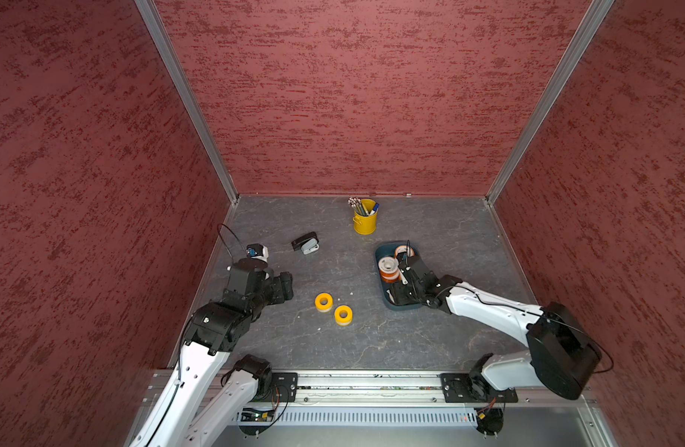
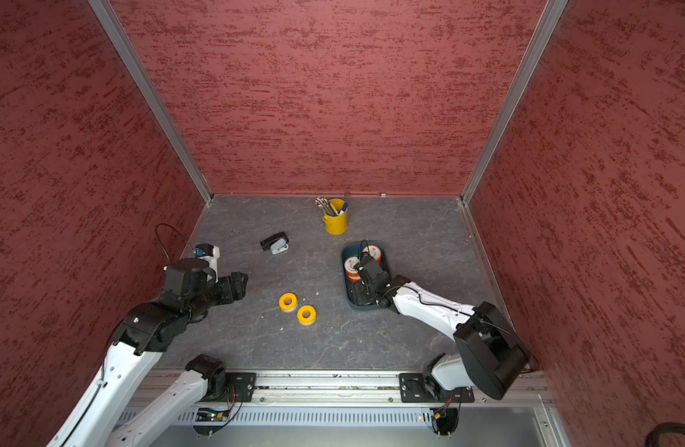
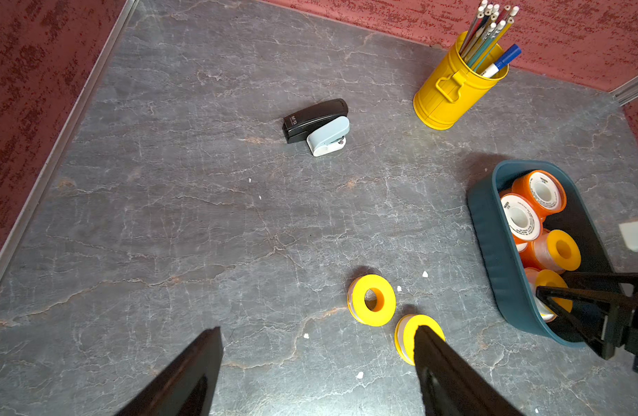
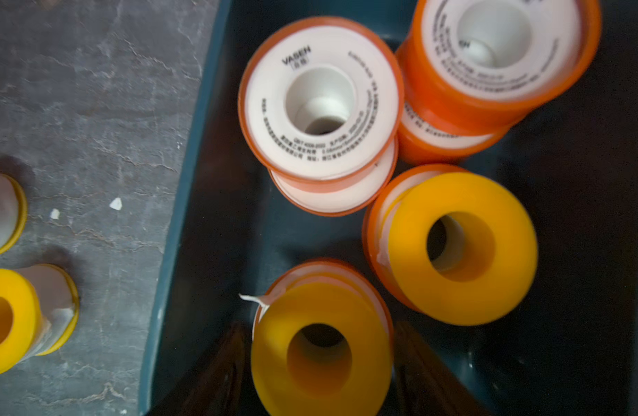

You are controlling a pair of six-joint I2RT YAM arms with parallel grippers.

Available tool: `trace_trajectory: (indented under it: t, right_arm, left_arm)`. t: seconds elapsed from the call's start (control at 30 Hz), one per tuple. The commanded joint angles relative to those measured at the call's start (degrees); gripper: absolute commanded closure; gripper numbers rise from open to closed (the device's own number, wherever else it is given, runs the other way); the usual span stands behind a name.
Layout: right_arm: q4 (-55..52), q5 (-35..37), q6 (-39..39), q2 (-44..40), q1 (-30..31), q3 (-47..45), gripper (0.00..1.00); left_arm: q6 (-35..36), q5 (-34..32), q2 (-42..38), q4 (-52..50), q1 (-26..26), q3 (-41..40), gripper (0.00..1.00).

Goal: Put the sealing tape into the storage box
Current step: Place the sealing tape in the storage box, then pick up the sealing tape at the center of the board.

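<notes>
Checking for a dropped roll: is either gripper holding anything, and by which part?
Left gripper open, empty. Right gripper straddles the sides of a yellow roll in the box; whether it grips cannot be told.

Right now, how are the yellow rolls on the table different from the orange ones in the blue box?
The two yellow rolls have plain yellow faces; the orange rolls have white printed faces with orange sides. The yellow rolls lie on the grey table, outside the blue box; the orange rolls sit inside it. The orange rolls are piled on one another; the yellow rolls lie side by side. Both are round with a middle hole.
</notes>
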Motion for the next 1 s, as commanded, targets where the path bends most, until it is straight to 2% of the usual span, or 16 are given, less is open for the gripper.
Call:
trace_trajectory:
  t: [0.0,0.5,0.97]
  right_arm:
    - [-1.02,3.12,0.13,-3.4,-0.3,-0.82,0.32]
    - [4.66,9.5,2.78,-25.08,-0.29,-15.02,0.33]
    - [3.22,18.1,7.49,-48.52,-0.3,-24.96,0.33]
  left_arm:
    - [0.73,0.8,-0.15,1.24,0.49,-0.52,0.13]
    - [0.79,1.24,-0.33,1.3,0.71,-0.59,0.13]
    - [0.64,1.5,-0.15,1.3,0.8,-0.61,0.13]
